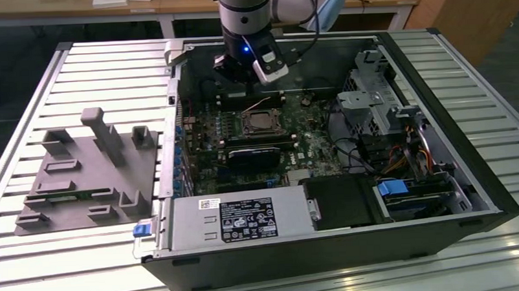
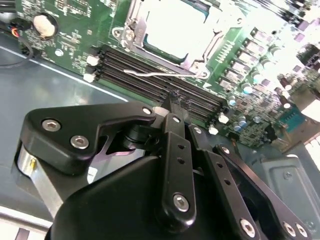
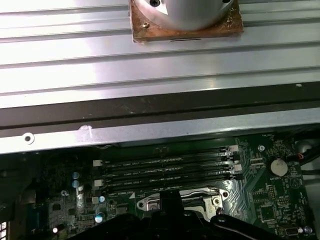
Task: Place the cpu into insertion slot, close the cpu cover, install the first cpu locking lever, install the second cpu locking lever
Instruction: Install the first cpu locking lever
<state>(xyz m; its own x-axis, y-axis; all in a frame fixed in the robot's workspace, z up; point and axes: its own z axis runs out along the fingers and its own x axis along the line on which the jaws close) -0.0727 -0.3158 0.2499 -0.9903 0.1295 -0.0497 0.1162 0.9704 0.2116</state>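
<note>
Hovering over four memory slots (image 2: 125, 62) beside one seated cpu (image 2: 170, 25), one closed gripper (image 2: 172, 100).

Open-top case (image 1: 332, 256) is leaving straight-down access over the insertion slot (image 1: 260, 121). Drive cage (image 1: 370, 97) is walling it in toward the worktop's (image 1: 93, 67) exterior-view-right edge. Power supply (image 1: 236, 224) is blocking the near-edge side. Memory slots (image 2: 150, 70) are sitting just beside it, toward the far edge. Hand (image 1: 237, 78) is hanging above them.

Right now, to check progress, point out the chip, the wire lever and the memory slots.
chip (image 1: 260, 121): exterior view, centre of its metal top.
wire lever (image 2: 160, 74): second wrist view, middle of its rod.
memory slots (image 3: 165, 167): first wrist view, middle of the rows.
</note>
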